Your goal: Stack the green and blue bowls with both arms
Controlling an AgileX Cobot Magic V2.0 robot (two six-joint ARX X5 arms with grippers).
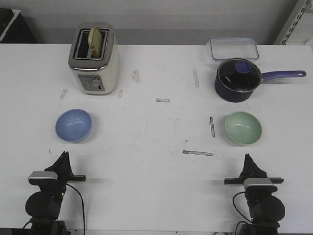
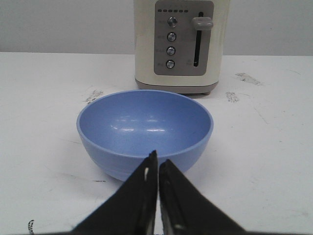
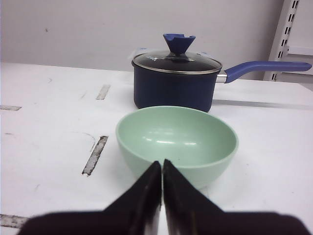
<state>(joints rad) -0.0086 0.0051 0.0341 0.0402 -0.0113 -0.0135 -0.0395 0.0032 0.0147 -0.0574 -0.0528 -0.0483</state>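
The periwinkle blue bowl sits upright and empty on the left of the white table; it also shows in the left wrist view. The mint green bowl sits upright and empty on the right; it also shows in the right wrist view. My left gripper is shut and empty at the table's near edge, a short way in front of the blue bowl; it also shows in its wrist view. My right gripper is shut and empty, just short of the green bowl; it also shows in its wrist view.
A cream toaster with a slice of bread stands behind the blue bowl. A dark blue lidded saucepan stands right behind the green bowl, its handle pointing right. A clear lidded box lies at the back right. Tape marks dot the table.
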